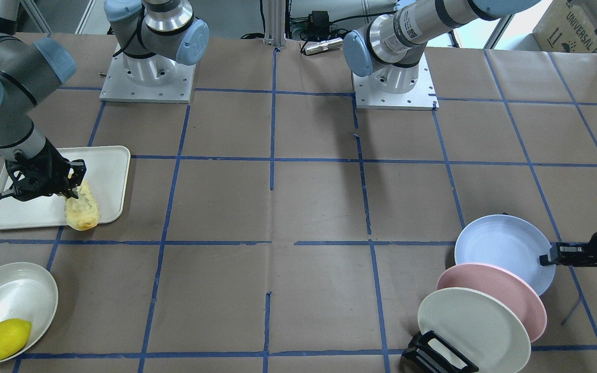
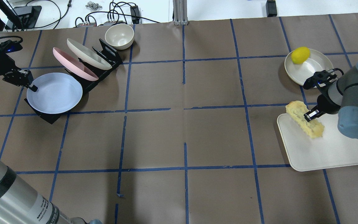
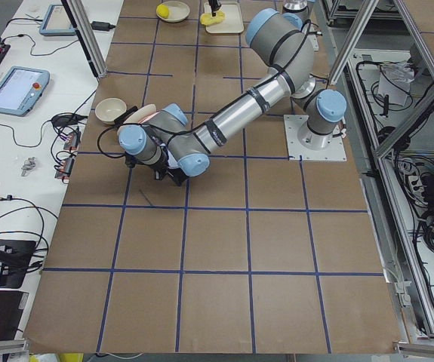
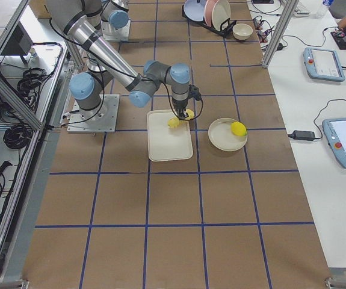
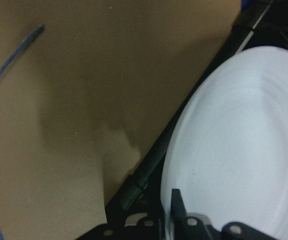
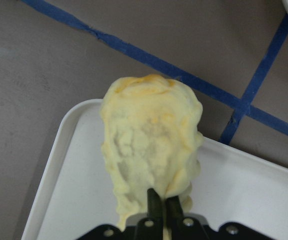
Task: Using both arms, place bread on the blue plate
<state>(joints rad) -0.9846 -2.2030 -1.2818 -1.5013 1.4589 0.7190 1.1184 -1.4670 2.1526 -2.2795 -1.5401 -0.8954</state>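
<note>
Reading from the left of the overhead view: the left gripper [image 2: 31, 86] looks clamped on the rim of the blue plate [image 2: 56, 96], which leans in the black rack [image 2: 108, 51] just beside the pink plate [image 2: 73, 67]. A skewed pull could drag that neighbour or shift the rack. The right gripper [image 2: 310, 115] is pinched on a narrow part of the bread [image 2: 297, 112], over the white tray [image 2: 328, 152] corner. So slight a bite may tear out or let the loaf swing and drop.

A brown cardboard box [image 1: 568, 26] beyond the tabletop [image 1: 298, 207] reads "UNIVERSAL", then is cut off. The printed sticker on the grey left arm [image 1: 407, 25] is too small to read.
</note>
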